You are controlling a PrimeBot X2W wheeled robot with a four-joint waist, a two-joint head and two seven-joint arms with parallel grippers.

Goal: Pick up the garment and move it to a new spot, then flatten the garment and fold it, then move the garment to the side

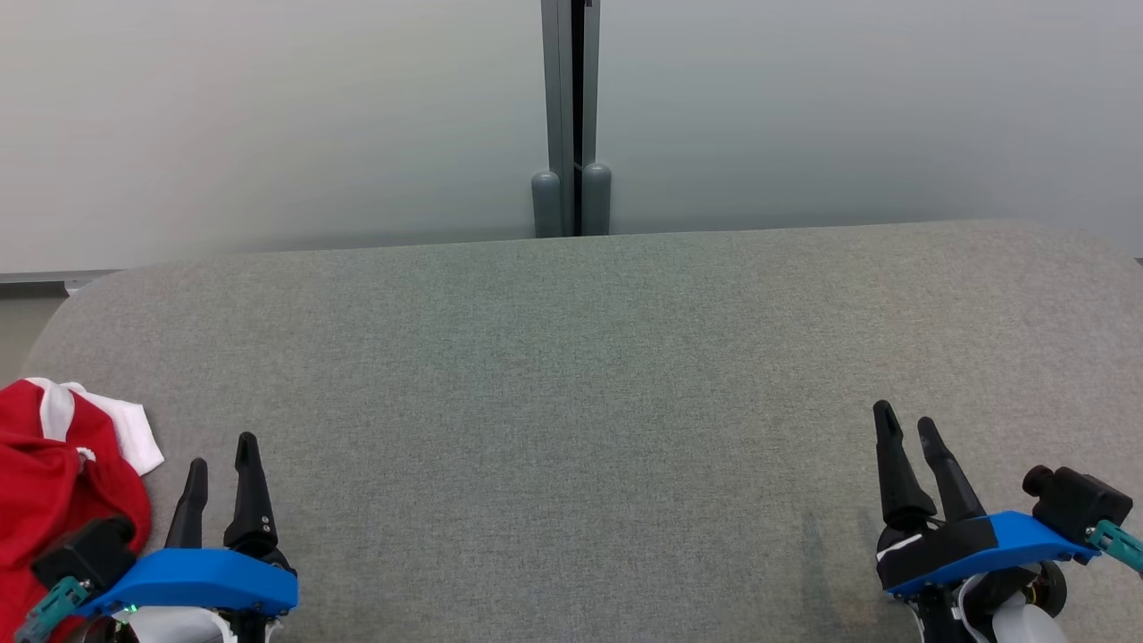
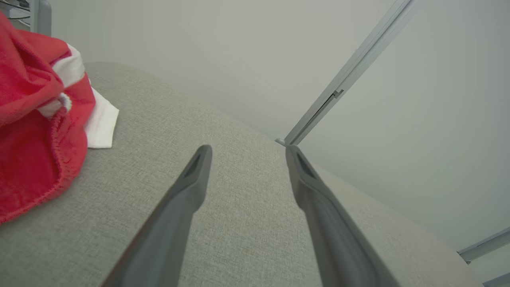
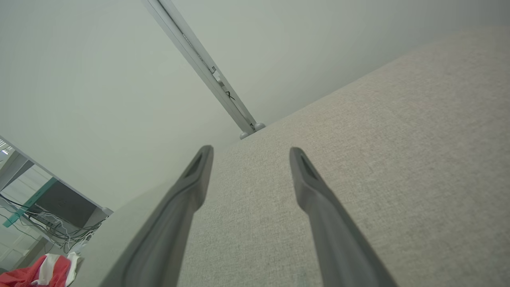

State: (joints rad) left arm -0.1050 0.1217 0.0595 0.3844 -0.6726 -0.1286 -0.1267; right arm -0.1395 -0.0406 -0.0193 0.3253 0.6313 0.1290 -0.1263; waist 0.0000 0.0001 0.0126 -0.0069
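Observation:
A crumpled red and white garment point(image 1: 54, 482) lies bunched at the near left edge of the grey table point(image 1: 571, 375). Just to its right my left gripper point(image 1: 221, 451) hangs over the table, open, with nothing between its fingers. In the left wrist view the garment point(image 2: 36, 127) sits to the left of the open left gripper point(image 2: 247, 151), apart from it. Far across the table at the near right, my right gripper point(image 1: 904, 424) is open and empty too. The right wrist view shows the right gripper point(image 3: 251, 153) over bare cloth, and the garment point(image 3: 44, 273) small at the lower left.
A pale wall with a grey vertical post point(image 1: 571, 116) stands right behind the table's far edge. The table's left end is rounded, close to the garment. Cables and a dark box point(image 3: 59, 207) sit on the floor beyond that end.

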